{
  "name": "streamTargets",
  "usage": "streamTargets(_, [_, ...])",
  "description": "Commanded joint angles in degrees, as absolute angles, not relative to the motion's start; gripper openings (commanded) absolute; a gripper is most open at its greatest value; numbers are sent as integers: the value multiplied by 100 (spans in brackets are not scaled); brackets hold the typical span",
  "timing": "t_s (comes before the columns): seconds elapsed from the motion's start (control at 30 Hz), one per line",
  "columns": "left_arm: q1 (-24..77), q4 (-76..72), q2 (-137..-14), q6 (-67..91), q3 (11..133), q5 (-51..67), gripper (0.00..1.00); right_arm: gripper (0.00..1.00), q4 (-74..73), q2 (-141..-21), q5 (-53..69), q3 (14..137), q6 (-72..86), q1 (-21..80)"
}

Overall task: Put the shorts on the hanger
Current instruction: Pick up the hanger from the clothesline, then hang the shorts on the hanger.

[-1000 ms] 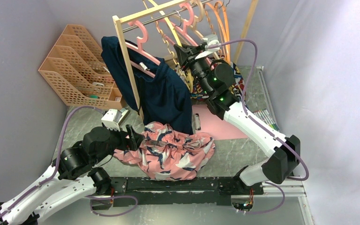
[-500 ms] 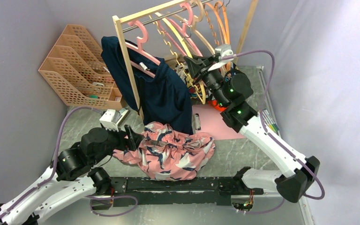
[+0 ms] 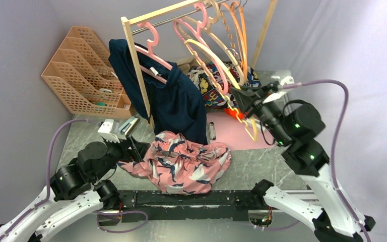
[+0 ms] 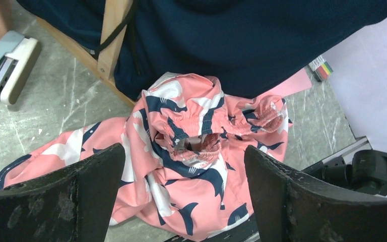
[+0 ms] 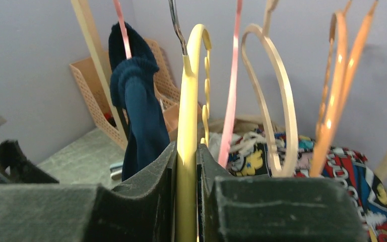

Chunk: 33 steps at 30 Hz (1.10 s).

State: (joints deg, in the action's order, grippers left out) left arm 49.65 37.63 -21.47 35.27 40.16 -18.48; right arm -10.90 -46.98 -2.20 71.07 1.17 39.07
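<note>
Plain lilac walls (image 3: 20, 50), grey marbled tabletop (image 3: 262, 166), wooden clothes rail (image 3: 135, 65), peach lattice file rack (image 3: 78, 75) in the left corner

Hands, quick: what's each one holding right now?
Left hand: open, holding nothing, facing the shorts.
Right hand: closed on the yellow hanger.

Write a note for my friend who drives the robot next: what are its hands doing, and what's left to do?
Right gripper: shut on the thin pale yellow plastic hanger, which is lifted off the wooden rack.
Left gripper: open, holding nothing, poised over the salmon-pink shorts with navy and white blotches.
Shorts: a crumpled heap on the table, in front of the hanging navy garment.
Done: hanger gripped.
Left: bring the hanger over, pick up the shorts, put them on it.
</note>
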Motion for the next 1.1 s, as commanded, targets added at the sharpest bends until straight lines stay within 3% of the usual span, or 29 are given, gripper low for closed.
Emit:
streamTargets(0.0, [4942,3791,-1926,3746,3947,-2306,92,0,-2570,-4097,-351,7492,295,3885])
streamTargets(0.37, [4940,3920,-1340,4020,3887,-2888,95,0,-4470,-3503,1253,8448,538,3885])
streamTargets(0.7, [4946,4397,-1277,4587,4059,-3520,98,0,-4620,-3358,887,9564,591,3886])
streamTargets(0.9, [4942,4311,-1190,4245,4536,-3406,98,0,-5062,-3848,3040,10112,668,3876])
streamTargets(1.07, [4942,3675,-1211,3055,5485,-2383,98,0,-5194,-4077,4317,9619,616,3835])
